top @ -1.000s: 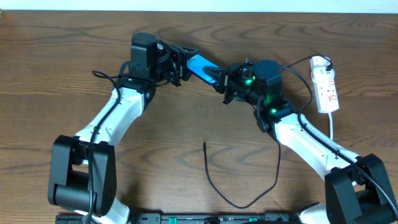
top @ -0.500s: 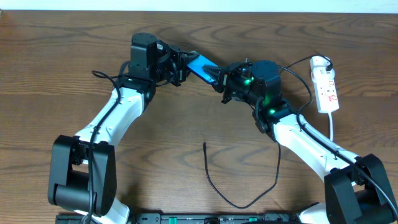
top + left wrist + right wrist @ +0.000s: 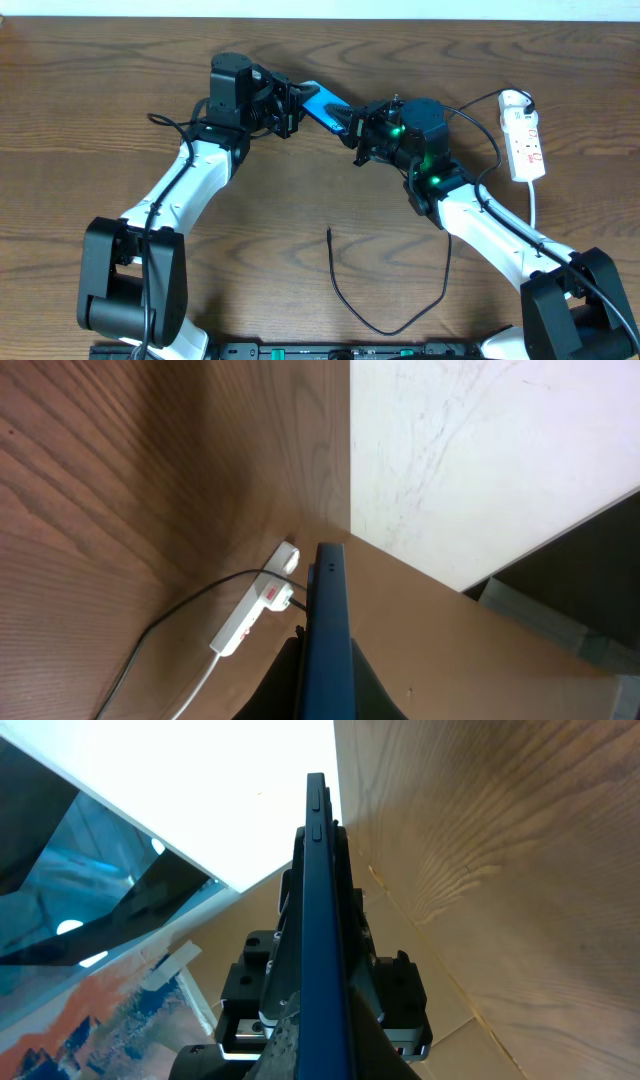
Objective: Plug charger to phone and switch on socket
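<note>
The phone (image 3: 322, 102), with its light blue screen, is held in the air between both arms, tilted. My left gripper (image 3: 296, 101) is shut on its left end and my right gripper (image 3: 354, 124) is shut on its right end. In the left wrist view the phone (image 3: 327, 610) stands edge-on between my fingers (image 3: 324, 670). In the right wrist view it (image 3: 320, 900) is also edge-on between my fingers (image 3: 318, 1030). The charger (image 3: 345, 292) lies loose on the table, its plug tip near the middle, touching neither gripper. The socket (image 3: 524, 136) lies at the far right and also shows in the left wrist view (image 3: 252, 617).
The socket's white cord (image 3: 533, 205) runs toward the front beside the right arm. A black cable (image 3: 482, 104) arcs from the right arm toward the socket. Both arms meet over the table's back middle. The brown wooden table (image 3: 80, 120) lies under everything.
The right gripper and the phone have shifted slightly to the left and back. The charger and the socket have not moved.
</note>
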Robot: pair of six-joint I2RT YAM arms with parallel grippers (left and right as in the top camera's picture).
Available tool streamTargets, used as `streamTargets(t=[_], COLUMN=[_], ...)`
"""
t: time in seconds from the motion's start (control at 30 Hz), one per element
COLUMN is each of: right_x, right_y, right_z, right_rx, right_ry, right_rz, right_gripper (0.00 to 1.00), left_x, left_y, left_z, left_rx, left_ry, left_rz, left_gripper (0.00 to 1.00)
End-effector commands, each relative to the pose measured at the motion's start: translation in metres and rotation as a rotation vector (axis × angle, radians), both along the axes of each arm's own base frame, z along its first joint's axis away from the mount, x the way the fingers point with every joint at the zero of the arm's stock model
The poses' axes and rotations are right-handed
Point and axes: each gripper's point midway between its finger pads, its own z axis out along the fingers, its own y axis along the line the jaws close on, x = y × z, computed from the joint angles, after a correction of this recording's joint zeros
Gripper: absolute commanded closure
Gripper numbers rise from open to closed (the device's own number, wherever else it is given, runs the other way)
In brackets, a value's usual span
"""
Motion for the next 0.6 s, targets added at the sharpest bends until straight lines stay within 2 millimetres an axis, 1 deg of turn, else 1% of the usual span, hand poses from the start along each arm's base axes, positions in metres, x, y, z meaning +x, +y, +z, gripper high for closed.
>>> streamTargets(t=[0.0,0.33,0.53,0.57], right_x=[-0.0023,-0.0023,-0.0023,-0.0023], right_y=[0.0065,0.0065,0.0065,0.0065], right_z=[0.0115,0.0115,0.0114,0.0114], right_rx=[0.009,0.009,0.009,0.009], right_ry=[-0.026,-0.026,-0.026,-0.026], right_rz=[0.017,0.017,0.017,0.017], right_gripper=[0.99,0.99,0.77,0.75], left_x=[-0.0018,-0.0017,-0.0018,-0.0018], left_y=[-0.0015,-0.0015,-0.0015,-0.0015], left_z=[0.0138,0.0138,0.0140,0.0140], left_rx=[-0.013,-0.013,-0.013,-0.013], left_ry=[-0.028,-0.028,-0.028,-0.028], left_rz=[-0.005,-0.005,-0.005,-0.005], left_gripper=[0.93,0.93,0.93,0.93])
